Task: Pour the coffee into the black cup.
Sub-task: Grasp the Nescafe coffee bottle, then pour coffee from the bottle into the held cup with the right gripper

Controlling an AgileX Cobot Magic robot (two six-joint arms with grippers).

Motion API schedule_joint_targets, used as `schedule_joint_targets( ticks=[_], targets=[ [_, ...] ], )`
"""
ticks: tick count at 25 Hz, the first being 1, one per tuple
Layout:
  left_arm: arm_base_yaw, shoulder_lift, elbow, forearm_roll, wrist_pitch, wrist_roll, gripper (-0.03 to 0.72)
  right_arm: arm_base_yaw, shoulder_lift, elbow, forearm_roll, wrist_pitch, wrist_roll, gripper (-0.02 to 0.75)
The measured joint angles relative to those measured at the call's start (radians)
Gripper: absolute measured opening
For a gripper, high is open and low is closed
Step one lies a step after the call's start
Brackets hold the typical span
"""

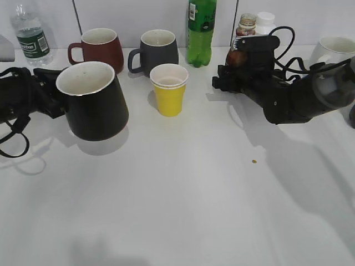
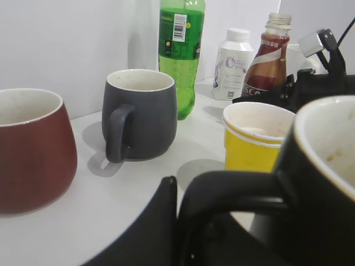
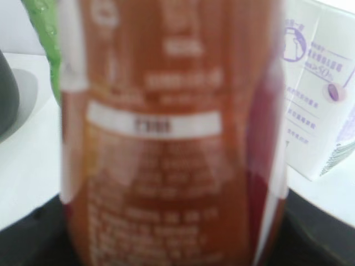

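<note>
The black cup (image 1: 94, 102), glossy with a white inside, is at the left and leans. My left gripper (image 1: 51, 98) is shut on its loop handle (image 2: 238, 185). In the left wrist view my finger (image 2: 176, 221) presses against that handle, and the cup's body (image 2: 327, 188) fills the right edge. The coffee bottle (image 1: 246, 25) stands upright at the back right. My right gripper (image 1: 230, 66) is closed around its lower body. In the right wrist view the brown label (image 3: 172, 138) fills the frame between my fingers (image 3: 172, 246). The bottle also shows in the left wrist view (image 2: 269, 61).
A yellow paper cup (image 1: 169, 88) stands between the two grippers. Behind it are a dark grey mug (image 1: 158, 52), a maroon mug (image 1: 100, 47), a tall green bottle (image 1: 201, 30) and a white bottle (image 1: 265, 22). A water bottle (image 1: 30, 36) is far left, a white mug (image 1: 335, 50) far right.
</note>
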Motion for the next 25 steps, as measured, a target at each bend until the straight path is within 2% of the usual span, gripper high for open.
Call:
schedule_joint_targets(
  ticks=[9, 16, 21, 25],
  targets=[
    [0.000, 0.000, 0.000, 0.001, 0.000, 0.000, 0.041, 0.000, 0.003, 0.000, 0.000, -0.013, -0.001, 0.531],
    [-0.005, 0.000, 0.000, 0.010, 0.000, 0.000, 0.041, 0.000, -0.124, 0.057, 0.000, 0.165, -0.001, 0.531],
    [-0.059, 0.000, 0.000, 0.010, 0.000, 0.000, 0.041, 0.000, -0.309, 0.176, -0.011, 0.172, -0.001, 0.530],
    [-0.127, 0.000, 0.000, 0.011, 0.000, 0.000, 0.041, 0.000, -0.441, 0.283, -0.156, 0.174, -0.001, 0.530]
  ],
)
